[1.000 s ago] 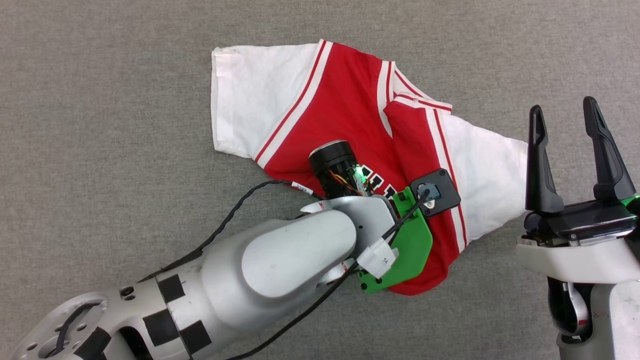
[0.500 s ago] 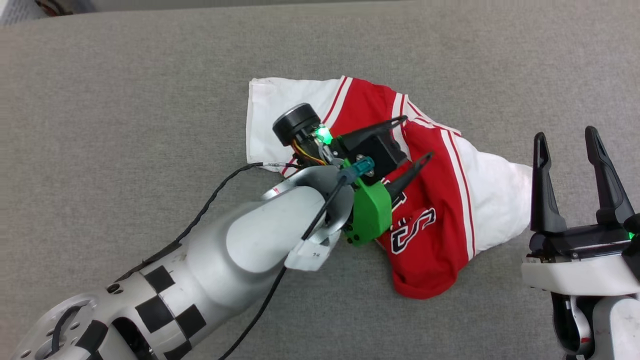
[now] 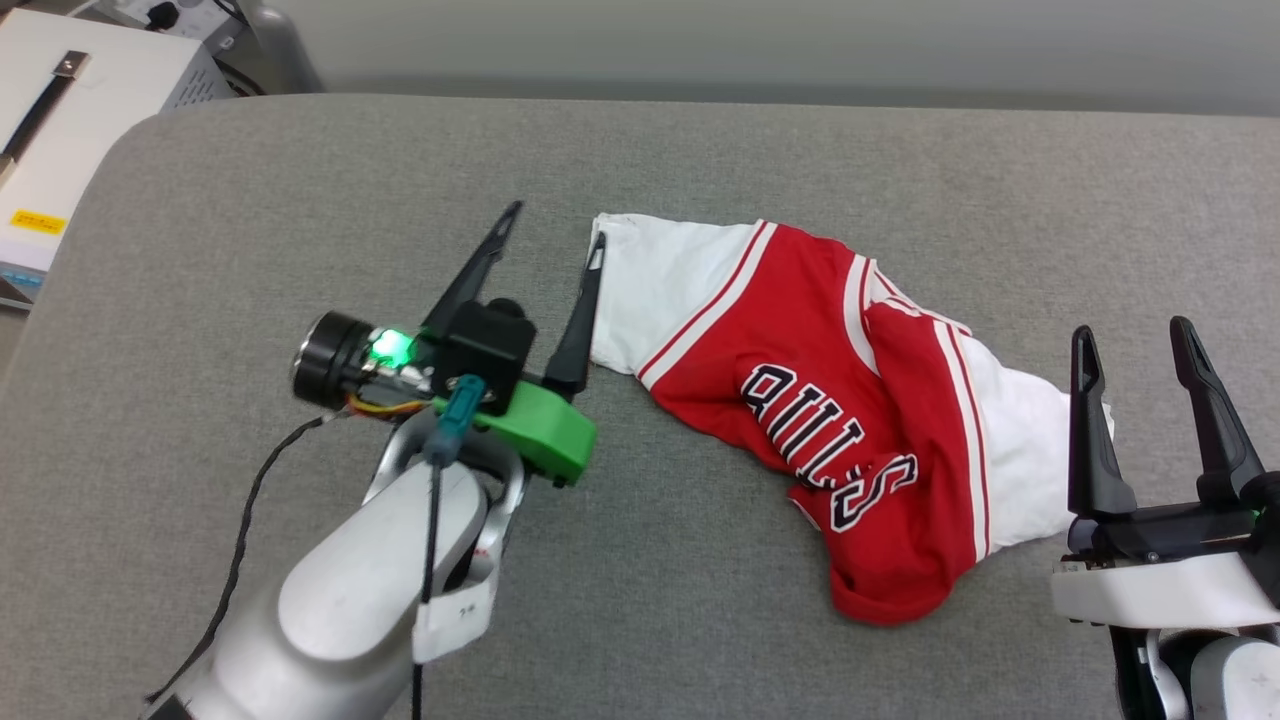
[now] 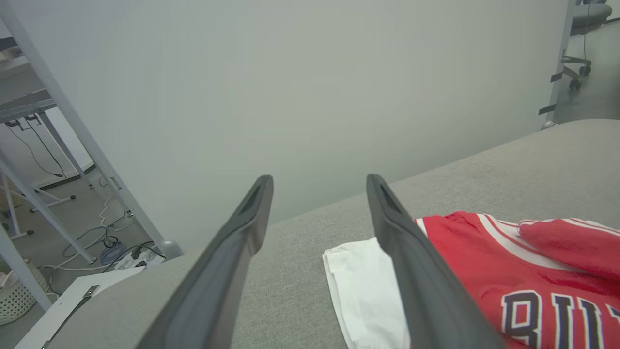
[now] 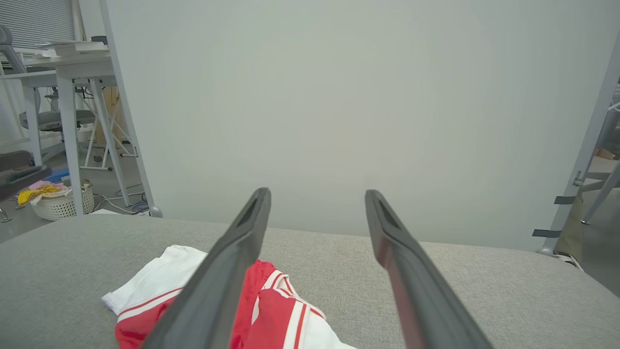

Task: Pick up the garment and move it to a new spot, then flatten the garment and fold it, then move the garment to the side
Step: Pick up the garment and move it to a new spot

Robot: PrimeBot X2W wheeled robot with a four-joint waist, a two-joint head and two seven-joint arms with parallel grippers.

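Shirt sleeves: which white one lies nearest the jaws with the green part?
The sleeve at the garment's left end, spread flat beside the open jaws of the left arm. The other white sleeve lies at the right end, by the right arm.

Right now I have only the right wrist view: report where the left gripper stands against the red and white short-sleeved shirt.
Observer: The left gripper is open, empty, at the edge of the shirt's white sleeve.
Operator: Read me the print.
Observer: Black, white-outlined BULLS lettering across the crumpled red front.
Operator: Place the right gripper.
Observer: The right gripper is open, empty, by the other white sleeve's edge.
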